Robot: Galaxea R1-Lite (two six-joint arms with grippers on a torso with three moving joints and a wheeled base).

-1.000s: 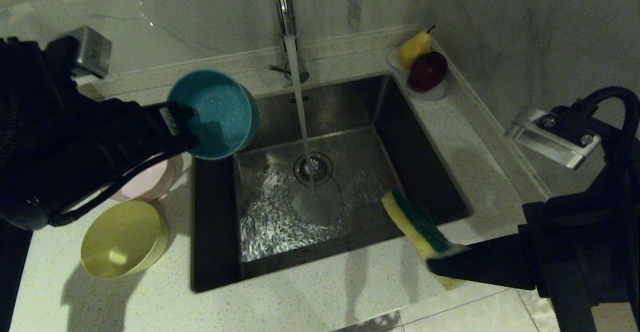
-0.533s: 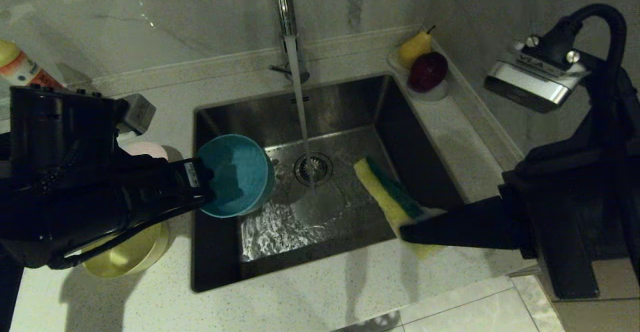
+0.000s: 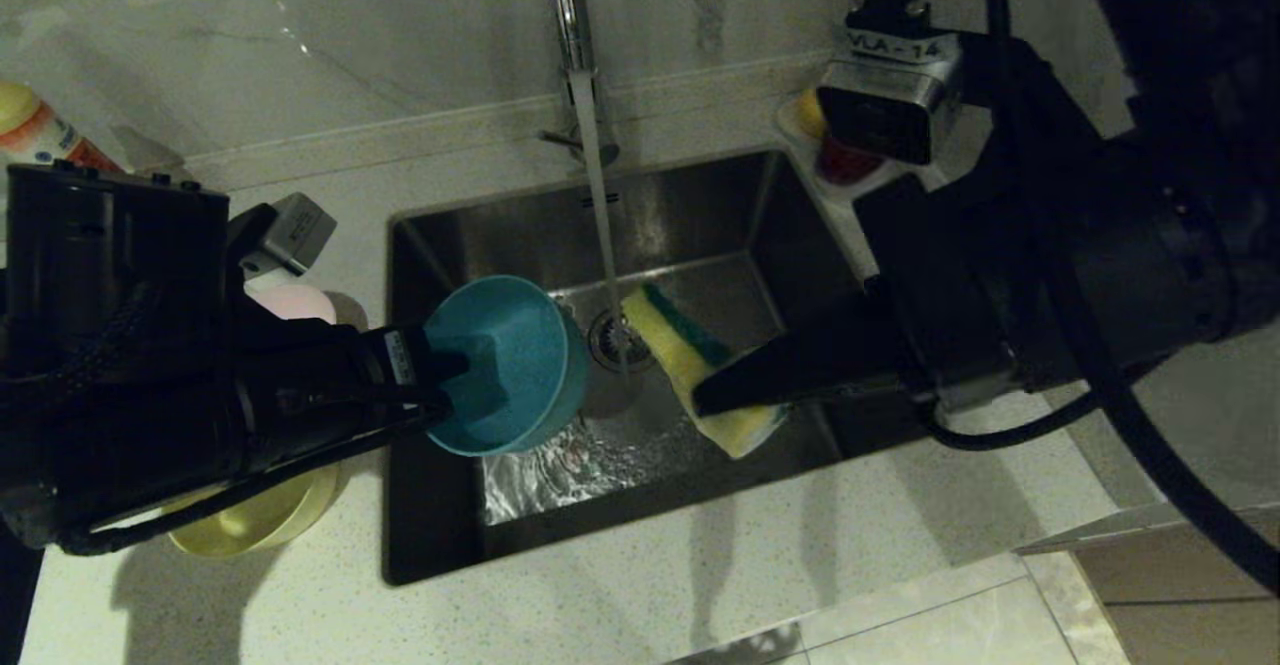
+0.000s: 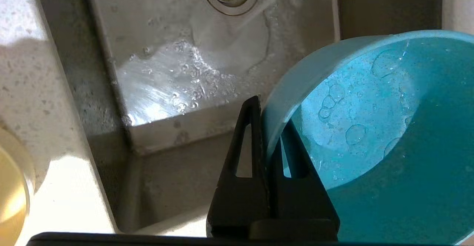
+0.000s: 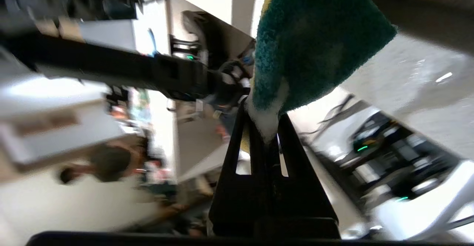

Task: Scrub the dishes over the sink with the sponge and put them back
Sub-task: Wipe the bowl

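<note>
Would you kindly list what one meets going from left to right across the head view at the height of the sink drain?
Left hand gripping the rim → round teal blue plastic bowl → round drain strainer of the steel sink → yellow foam sponge with dark green face → right hand holding it.

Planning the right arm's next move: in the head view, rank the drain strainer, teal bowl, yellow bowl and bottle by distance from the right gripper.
From the right gripper, shut on the sponge over the sink:
1. Drain strainer, just beside the sponge.
2. Teal bowl, held by the left gripper across the drain.
3. Yellow bowl, left counter, near edge.
4. Bottle, far left corner.
</note>
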